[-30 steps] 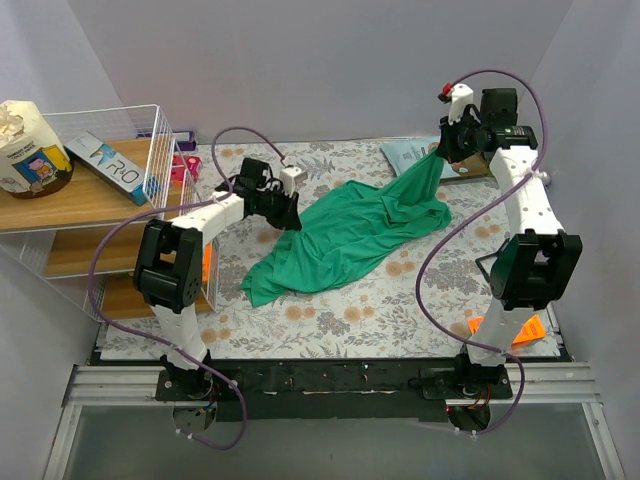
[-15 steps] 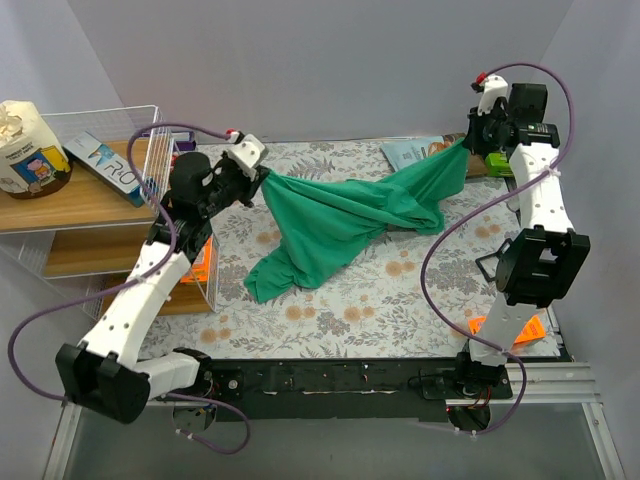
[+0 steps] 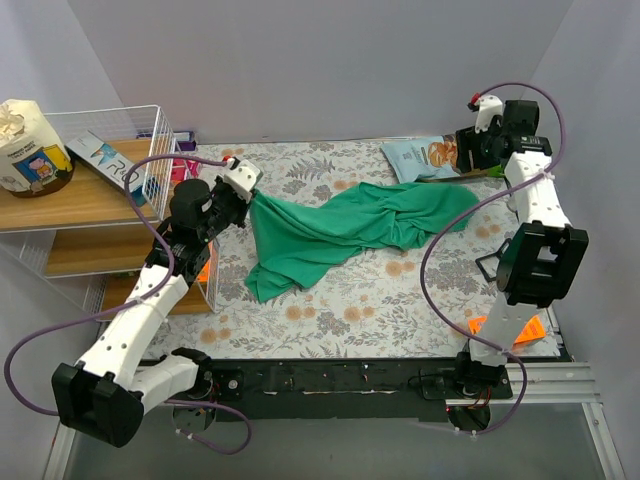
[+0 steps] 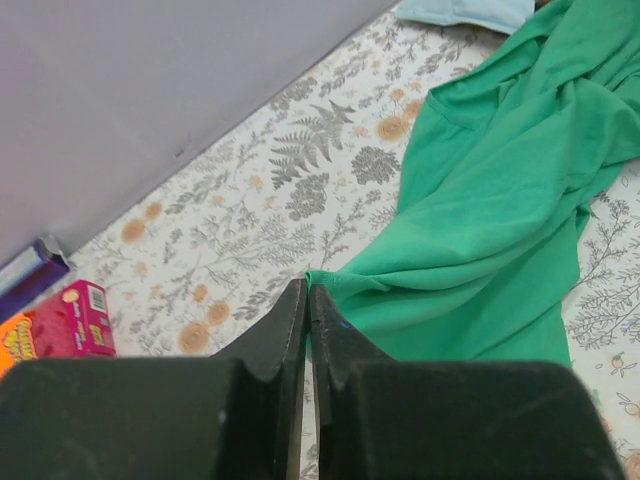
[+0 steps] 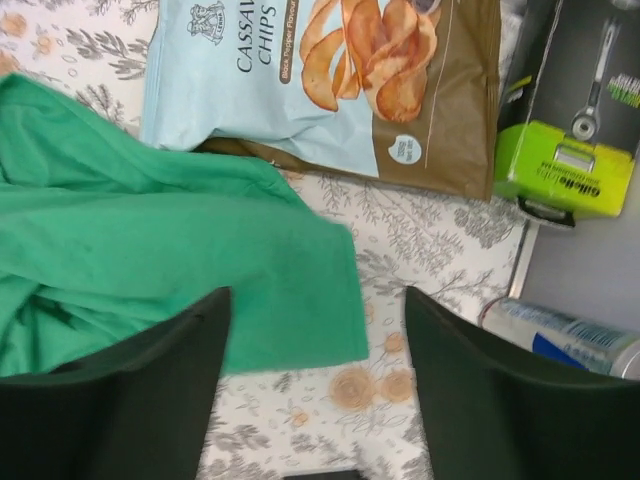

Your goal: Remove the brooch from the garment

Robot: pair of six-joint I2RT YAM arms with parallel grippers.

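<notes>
The green garment (image 3: pixel 350 225) lies crumpled across the floral mat (image 3: pixel 340 310), stretched from left to right. My left gripper (image 3: pixel 248 195) is shut on its left edge, and in the left wrist view a tip of cloth (image 4: pixel 500 200) shows pinched between the closed fingers of that gripper (image 4: pixel 308 290). My right gripper (image 3: pixel 462 150) hangs open over the back right. Its wrist view shows the garment's right corner (image 5: pixel 150 200) lying flat on the mat below the gripper (image 5: pixel 317 300), not touched. I cannot make out the brooch in any view.
A chips bag (image 3: pixel 425 155) lies at the back right beside a green box (image 5: pixel 575 120) and a can (image 5: pixel 560 335). A wire rack with shelves (image 3: pixel 100 190) stands on the left. A pink box (image 4: pixel 75 320) sits by the wall.
My right gripper opened and let go of the garment, whose right end dropped flat onto the mat. My left gripper kept its hold and rose well above the mat.
</notes>
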